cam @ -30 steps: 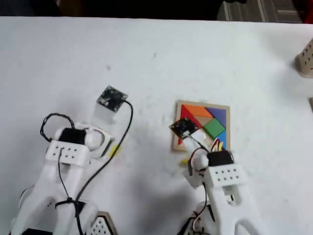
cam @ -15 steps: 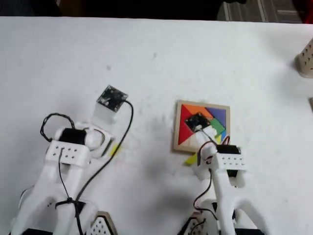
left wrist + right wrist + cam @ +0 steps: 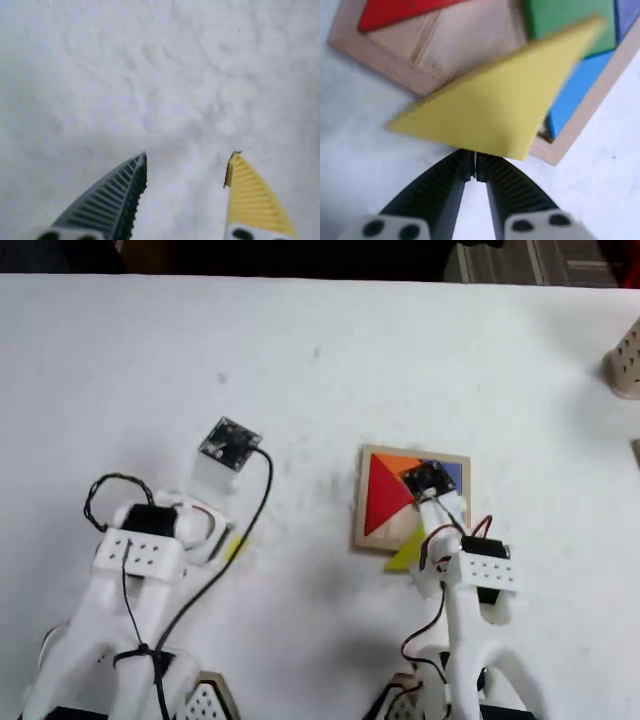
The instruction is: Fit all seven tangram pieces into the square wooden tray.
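The right gripper (image 3: 472, 157) pinches an edge of the yellow triangle (image 3: 495, 110), which lies across the wooden tray's (image 3: 385, 57) near rim, over its bare gap beside the red triangle (image 3: 395, 12) — the left gripper (image 3: 187, 160), jaws spread, hangs over open table (image 3: 150, 75).

Left gripper (image 3: 187, 156) agape, right gripper (image 3: 474, 157) clamped.
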